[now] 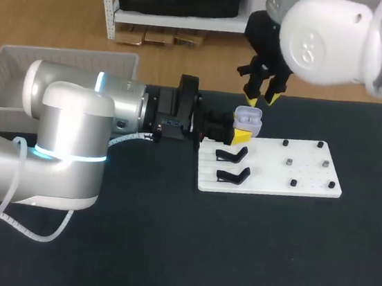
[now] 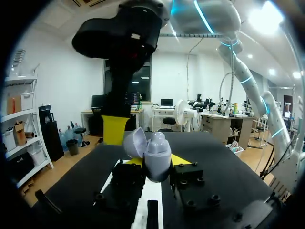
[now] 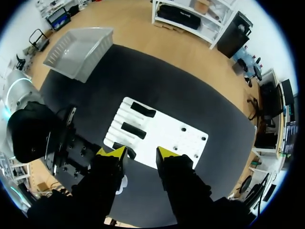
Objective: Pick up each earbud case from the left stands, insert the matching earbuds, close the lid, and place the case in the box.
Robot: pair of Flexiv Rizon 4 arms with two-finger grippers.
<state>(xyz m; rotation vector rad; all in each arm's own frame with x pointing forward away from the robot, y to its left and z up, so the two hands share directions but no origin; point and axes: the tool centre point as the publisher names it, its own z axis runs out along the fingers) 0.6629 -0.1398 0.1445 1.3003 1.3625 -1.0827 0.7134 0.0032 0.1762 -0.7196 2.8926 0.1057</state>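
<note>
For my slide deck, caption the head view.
Left end effector holds the open earbud case; right end effector hovers open above it.

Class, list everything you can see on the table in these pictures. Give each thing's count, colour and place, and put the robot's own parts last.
earbud case: one, lavender, lid open, held over the board's far edge near the stands.
board: one, white, flat on the table, right of middle.
stands: two clearly shown, black, empty, on the board's left part.
small pieces: six, dark or grey, on the board's right half; too small to identify.
box: one, pale grey basket, at the table's far left.
table: one, black.
left gripper: one, yellow tips, shut on the earbud case.
right gripper: one, yellow tips, open, above the earbud case and not touching it.
</note>
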